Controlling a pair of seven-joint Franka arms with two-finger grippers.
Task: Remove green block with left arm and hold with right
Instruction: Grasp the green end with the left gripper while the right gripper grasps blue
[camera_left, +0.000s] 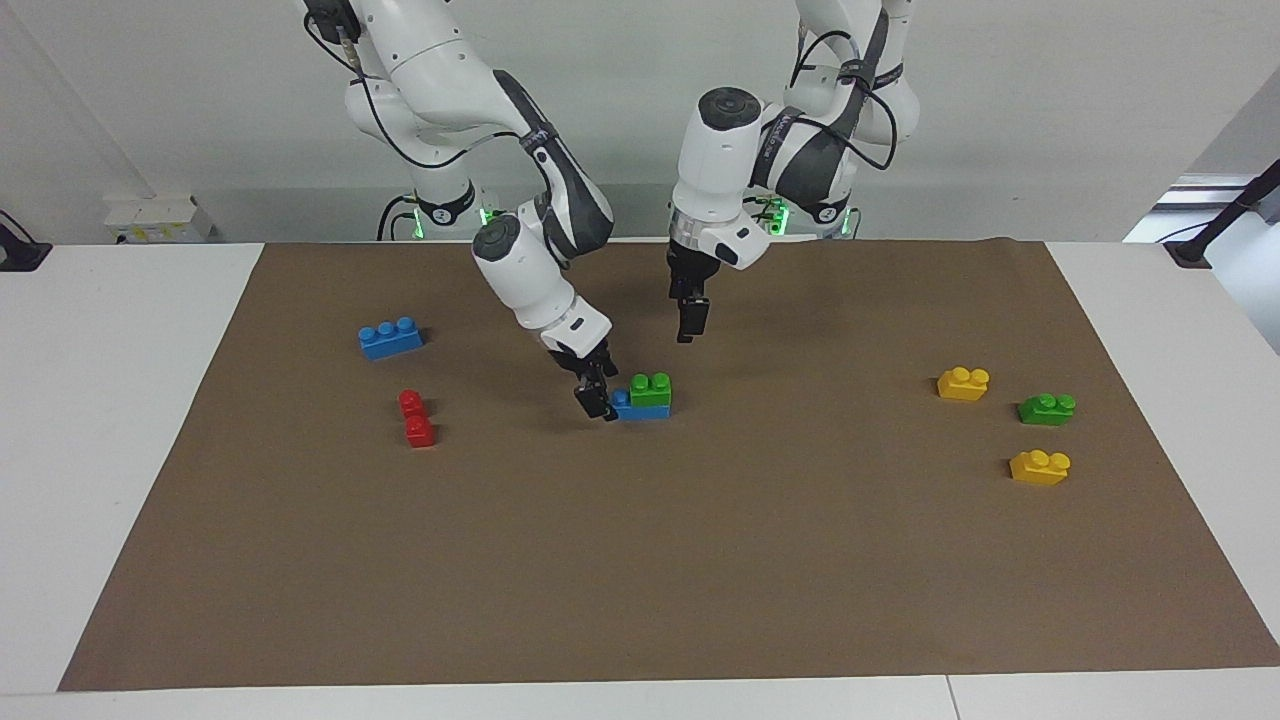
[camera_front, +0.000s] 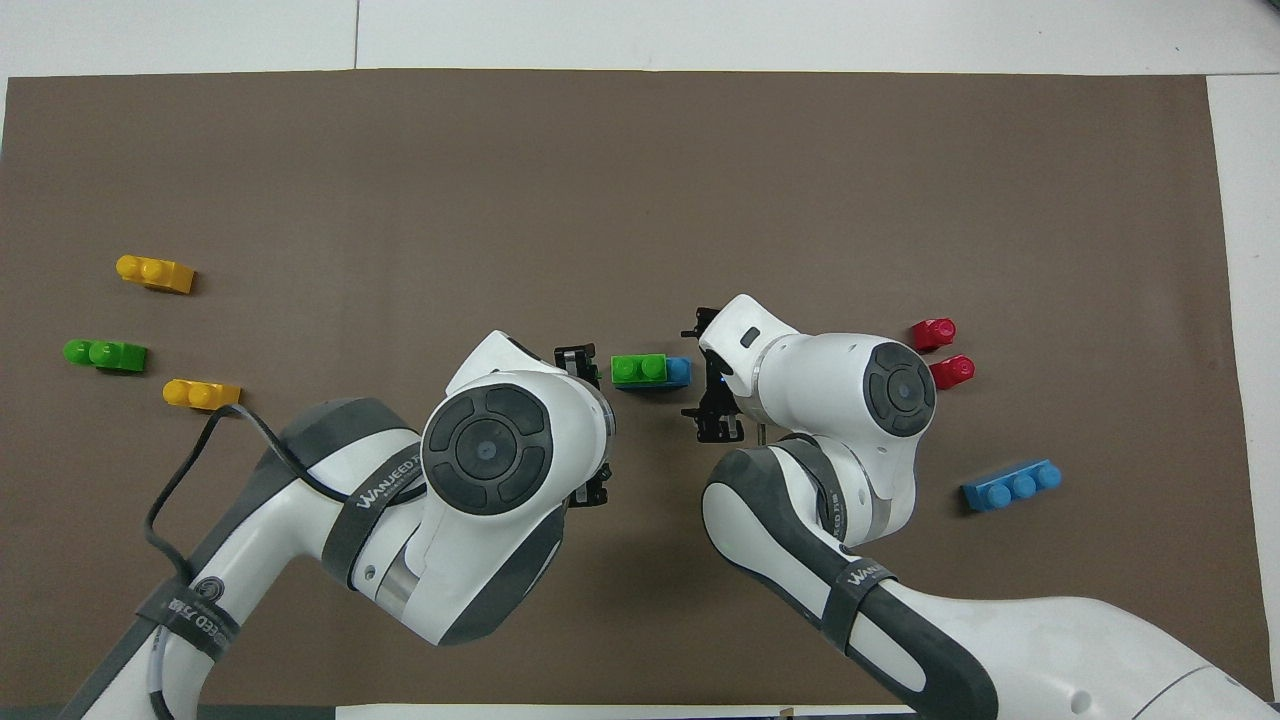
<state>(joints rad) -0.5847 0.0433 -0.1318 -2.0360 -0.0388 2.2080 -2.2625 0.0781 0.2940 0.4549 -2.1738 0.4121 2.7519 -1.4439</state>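
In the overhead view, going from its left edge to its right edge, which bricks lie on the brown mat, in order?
lone green brick → lower yellow brick → green block on its blue brick → two red bricks → separate blue brick. The upper yellow brick overlaps the lone green one sideways, so I omit it.

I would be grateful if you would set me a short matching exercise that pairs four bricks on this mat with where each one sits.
Things:
1. green block
2. red bricks
3. lone blue brick
4. second green brick

Places:
A. between two yellow bricks
B. stacked on a blue brick
C. nearest the robots at the right arm's end
D. just farther from the robots than the lone blue brick

Pairs: 1-B, 2-D, 3-C, 4-A
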